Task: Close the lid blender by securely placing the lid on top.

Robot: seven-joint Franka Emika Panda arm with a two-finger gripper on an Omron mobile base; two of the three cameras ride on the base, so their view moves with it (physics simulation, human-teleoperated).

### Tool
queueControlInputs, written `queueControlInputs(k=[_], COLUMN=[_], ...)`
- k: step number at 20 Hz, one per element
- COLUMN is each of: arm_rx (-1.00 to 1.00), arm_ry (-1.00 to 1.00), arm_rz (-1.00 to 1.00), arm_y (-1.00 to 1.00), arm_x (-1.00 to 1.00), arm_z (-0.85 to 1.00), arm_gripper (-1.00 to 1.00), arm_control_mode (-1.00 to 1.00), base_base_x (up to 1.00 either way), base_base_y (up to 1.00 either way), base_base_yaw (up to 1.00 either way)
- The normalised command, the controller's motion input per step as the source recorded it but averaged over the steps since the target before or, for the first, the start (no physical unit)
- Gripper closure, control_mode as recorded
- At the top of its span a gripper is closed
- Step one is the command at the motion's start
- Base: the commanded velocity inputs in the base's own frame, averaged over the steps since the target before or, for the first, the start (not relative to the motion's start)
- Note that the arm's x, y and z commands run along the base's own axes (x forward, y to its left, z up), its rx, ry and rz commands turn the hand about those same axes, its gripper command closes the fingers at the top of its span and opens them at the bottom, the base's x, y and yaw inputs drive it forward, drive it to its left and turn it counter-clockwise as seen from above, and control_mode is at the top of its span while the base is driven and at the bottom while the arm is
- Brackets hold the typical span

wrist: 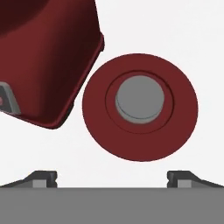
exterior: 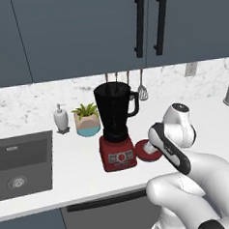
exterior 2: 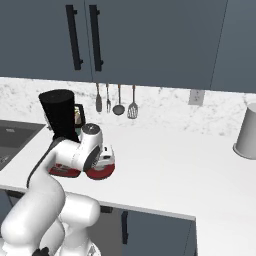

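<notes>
The blender stands on the white counter: a tall dark jar with an open mouth and a side handle, on a boxy red base. The lid, a flat red disc with a grey centre, lies flat on the counter just right of the base, almost touching its corner. It is also seen as a red lid partly behind my hand, and as a lid under the hand. My gripper hovers above the lid, open, with its fingertips wide apart and nothing between them.
A white soap dispenser and a potted plant stand left of the blender, with the sink further left. Utensils hang on the back wall. A grey container stands far right. Cabinets hang overhead.
</notes>
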Motion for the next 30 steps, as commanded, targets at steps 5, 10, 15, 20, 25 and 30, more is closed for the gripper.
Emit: queueControlInputs(k=[5,10,15,20,25,30], arm_rx=[0.0,0.0,0.0,0.0,0.0,0.0], arm_ry=[0.0,0.0,0.0,0.0,0.0,0.0], arm_rz=[0.01,0.01,0.01,0.01,0.01,0.01], arm_y=[0.0,0.0,0.0,0.0,0.0,0.0], arm_x=[0.27,0.29,0.27,0.24,0.24,0.24], arm_z=[-0.18,-0.17,-0.16,-0.18,-0.19,-0.2], arm_gripper=[-1.0,-1.0,-1.0,-1.0,-1.0,-1.0], arm_control_mode=[-1.0,-1.0,-1.0,-1.0,-1.0,-1.0], base_base_x=[0.0,0.0,0.0,0.0,0.0,0.0], base_base_y=[0.0,0.0,0.0,0.0,0.0,0.0], base_base_yaw=[0.0,0.0,0.0,0.0,0.0,0.0])
